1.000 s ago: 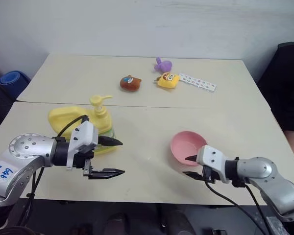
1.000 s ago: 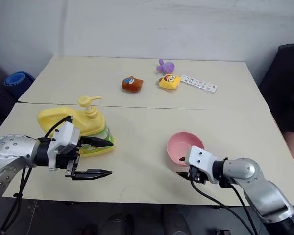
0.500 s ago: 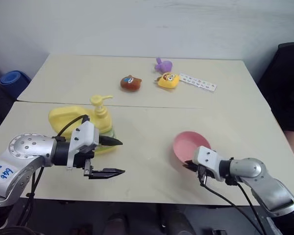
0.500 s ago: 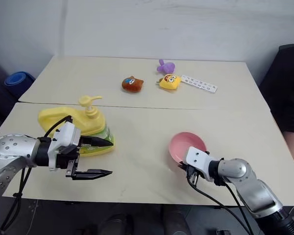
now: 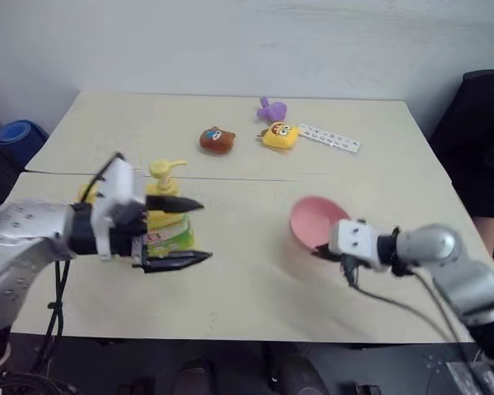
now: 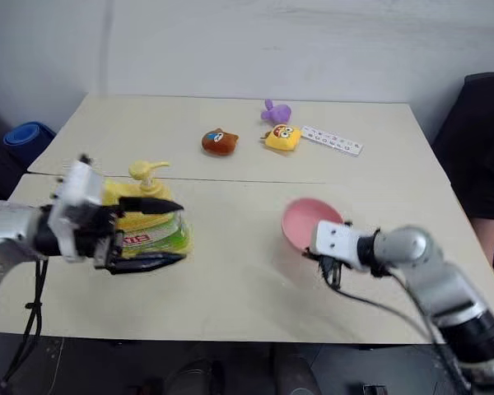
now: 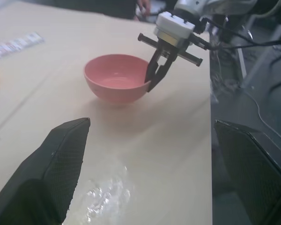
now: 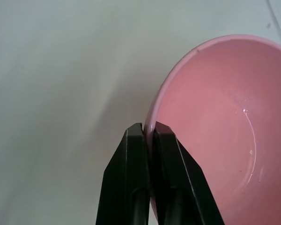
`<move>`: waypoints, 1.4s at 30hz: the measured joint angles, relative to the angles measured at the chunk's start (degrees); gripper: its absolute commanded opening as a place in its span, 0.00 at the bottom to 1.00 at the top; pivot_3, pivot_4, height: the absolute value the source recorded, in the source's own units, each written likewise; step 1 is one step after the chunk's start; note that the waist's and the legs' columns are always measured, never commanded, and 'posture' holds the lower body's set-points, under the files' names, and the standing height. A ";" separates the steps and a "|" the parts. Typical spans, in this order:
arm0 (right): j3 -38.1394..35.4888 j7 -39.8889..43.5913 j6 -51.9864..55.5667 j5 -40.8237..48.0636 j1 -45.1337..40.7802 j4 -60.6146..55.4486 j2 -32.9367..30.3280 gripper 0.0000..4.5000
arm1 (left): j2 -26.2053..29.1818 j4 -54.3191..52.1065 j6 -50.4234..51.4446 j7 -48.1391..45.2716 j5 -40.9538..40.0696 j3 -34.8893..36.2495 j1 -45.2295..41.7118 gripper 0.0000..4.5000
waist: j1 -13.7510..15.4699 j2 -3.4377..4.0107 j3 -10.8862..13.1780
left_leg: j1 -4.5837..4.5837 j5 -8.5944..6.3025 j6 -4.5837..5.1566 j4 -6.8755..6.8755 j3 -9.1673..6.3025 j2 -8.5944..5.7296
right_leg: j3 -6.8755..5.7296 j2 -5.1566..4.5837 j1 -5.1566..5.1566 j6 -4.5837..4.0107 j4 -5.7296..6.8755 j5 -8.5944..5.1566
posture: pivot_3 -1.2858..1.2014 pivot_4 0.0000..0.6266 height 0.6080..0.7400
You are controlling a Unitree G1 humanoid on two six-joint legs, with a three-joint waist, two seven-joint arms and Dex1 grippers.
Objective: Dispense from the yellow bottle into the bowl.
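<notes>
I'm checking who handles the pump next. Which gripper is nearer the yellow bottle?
Left. The left gripper is open right in front of the yellow bottle, fingers spread at its height. The right gripper is across the table, shut on the bowl rim.

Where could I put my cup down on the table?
The bare tabletop between the yellow bottle and the pink bowl is free. It is crowded at the far edge, by the brown toy, yellow toy, purple toy and white strip.

Smooth glossy pink plastic bowl (image 8: 215, 140), shiny yellow plastic bottle (image 6: 144, 222), matt beige table (image 5: 255, 288), plush toys (image 5: 218, 139)
</notes>
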 measured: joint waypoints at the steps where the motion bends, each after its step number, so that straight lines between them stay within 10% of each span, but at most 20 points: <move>1: 0.12 3.96 -0.21 1.13 -5.96 2.65 -0.25 0.01 | 0.85 0.08 1.59 0.81 -2.52 2.73 -0.12 1.00 | -0.15 0.01 0.02 | 0.03 0.00 0.00 0.01 0.00 0.01 | 0.00 0.01 0.00 -0.02 0.04 -0.01 | 0.52 0.24 1.00; 11: 7.99 19.21 -2.31 1.94 -33.13 20.40 9.66 0.00 | 6.06 10.42 6.08 6.20 -9.98 11.98 -9.62 0.39 | 0.49 0.03 0.03 | -0.20 0.01 -0.03 -0.04 -0.18 0.01 | -0.28 -0.17 -0.07 -0.12 0.03 -0.08 | 0.52 0.24 1.00; 17: 14.72 20.17 -12.49 -4.30 -46.26 37.39 24.67 0.00 | 9.54 19.19 -0.86 4.99 0.78 6.25 -14.23 0.00 | -1.13 0.04 0.06 | -0.23 0.02 -0.04 0.25 -0.01 -0.03 | -0.20 -0.14 -0.12 -0.03 0.11 -0.02 | 0.52 0.24 1.00; 42: 15.08 22.70 -23.77 -10.16 -56.70 55.47 35.25 0.00 | 4.33 14.45 -5.46 3.88 8.65 2.75 -7.41 0.00 | -1.52 0.04 0.07 | -0.32 -0.01 -0.27 0.43 -0.06 0.55 | -0.32 -0.22 -0.21 -0.13 0.55 -0.07 | 0.52 0.24 1.00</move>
